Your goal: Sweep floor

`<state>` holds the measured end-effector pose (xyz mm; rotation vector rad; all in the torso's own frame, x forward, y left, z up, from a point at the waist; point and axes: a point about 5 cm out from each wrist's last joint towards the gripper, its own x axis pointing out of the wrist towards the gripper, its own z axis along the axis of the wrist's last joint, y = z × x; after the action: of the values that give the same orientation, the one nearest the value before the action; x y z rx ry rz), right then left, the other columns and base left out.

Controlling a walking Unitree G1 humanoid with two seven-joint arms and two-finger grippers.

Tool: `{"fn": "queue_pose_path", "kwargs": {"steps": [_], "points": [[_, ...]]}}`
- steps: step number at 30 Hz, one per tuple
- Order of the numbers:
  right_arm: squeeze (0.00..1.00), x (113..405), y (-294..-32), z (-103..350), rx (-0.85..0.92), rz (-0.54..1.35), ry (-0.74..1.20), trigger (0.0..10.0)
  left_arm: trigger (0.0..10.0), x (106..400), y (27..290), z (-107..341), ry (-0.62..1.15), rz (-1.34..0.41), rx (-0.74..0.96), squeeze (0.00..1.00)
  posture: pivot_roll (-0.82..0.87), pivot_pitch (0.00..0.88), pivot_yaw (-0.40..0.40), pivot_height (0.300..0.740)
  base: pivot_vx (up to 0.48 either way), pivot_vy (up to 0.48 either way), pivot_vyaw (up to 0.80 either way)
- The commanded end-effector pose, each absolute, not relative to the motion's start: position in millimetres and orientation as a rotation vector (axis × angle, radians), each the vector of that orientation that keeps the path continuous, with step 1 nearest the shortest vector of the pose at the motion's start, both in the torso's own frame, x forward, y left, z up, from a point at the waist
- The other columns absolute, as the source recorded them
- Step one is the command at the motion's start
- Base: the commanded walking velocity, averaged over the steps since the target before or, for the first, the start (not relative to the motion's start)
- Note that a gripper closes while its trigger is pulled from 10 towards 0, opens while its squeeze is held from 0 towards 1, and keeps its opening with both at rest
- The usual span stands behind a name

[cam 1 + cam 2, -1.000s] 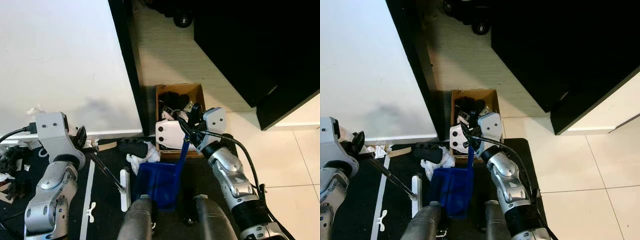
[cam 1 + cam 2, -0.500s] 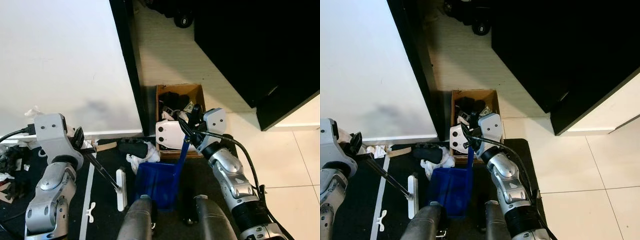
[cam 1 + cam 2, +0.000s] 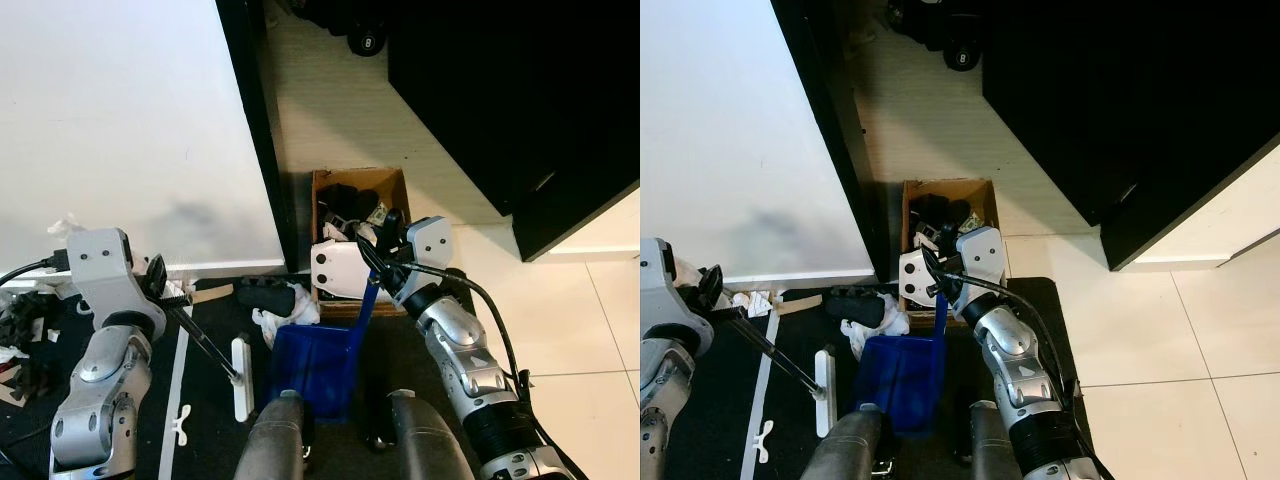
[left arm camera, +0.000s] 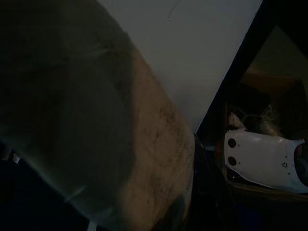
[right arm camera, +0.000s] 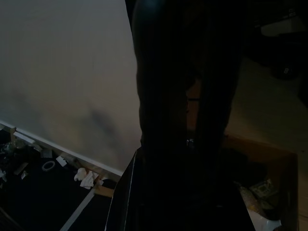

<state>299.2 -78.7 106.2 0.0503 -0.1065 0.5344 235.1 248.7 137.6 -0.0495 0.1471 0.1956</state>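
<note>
Left hand [image 3: 158, 283] grips broom [image 3: 240, 378] — black mat [image 3: 210, 400]; white wall [image 3: 120, 120].

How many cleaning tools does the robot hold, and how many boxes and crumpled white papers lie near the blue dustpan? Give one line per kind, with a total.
Blue dustpan: 1
Broom: 1
Cardboard box: 1
Crumpled white paper: 1
Total: 4

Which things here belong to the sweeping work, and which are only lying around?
For sweeping:
- broom, held in left gripper
- blue dustpan, handle in right gripper
- white crumpled paper on the mat

Lying about:
- cardboard box of clutter
- black ball
- black shoe
</note>
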Motion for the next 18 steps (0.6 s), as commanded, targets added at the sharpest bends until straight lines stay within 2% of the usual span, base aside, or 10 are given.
{"fn": "queue_pose_path", "kwargs": {"steps": [1, 18], "points": [[0.0, 295.3, -77.6, 98.6, 0.079, 0.537, -0.075, 10.0, 10.0, 231.5, 251.5, 132.2, 0.159, 0.219, -0.053, 0.0, 0.18, 0.222, 0.011, 0.74, 0.0, 0.0, 0.0], [0.0, 295.8, -78.8, 98.1, 0.077, 0.534, -0.072, 10.0, 10.0, 232.0, 251.8, 131.5, 0.155, 0.226, -0.064, 0.0, 0.18, 0.221, 0.009, 0.74, 0.0, 0.0, 0.0]]}}
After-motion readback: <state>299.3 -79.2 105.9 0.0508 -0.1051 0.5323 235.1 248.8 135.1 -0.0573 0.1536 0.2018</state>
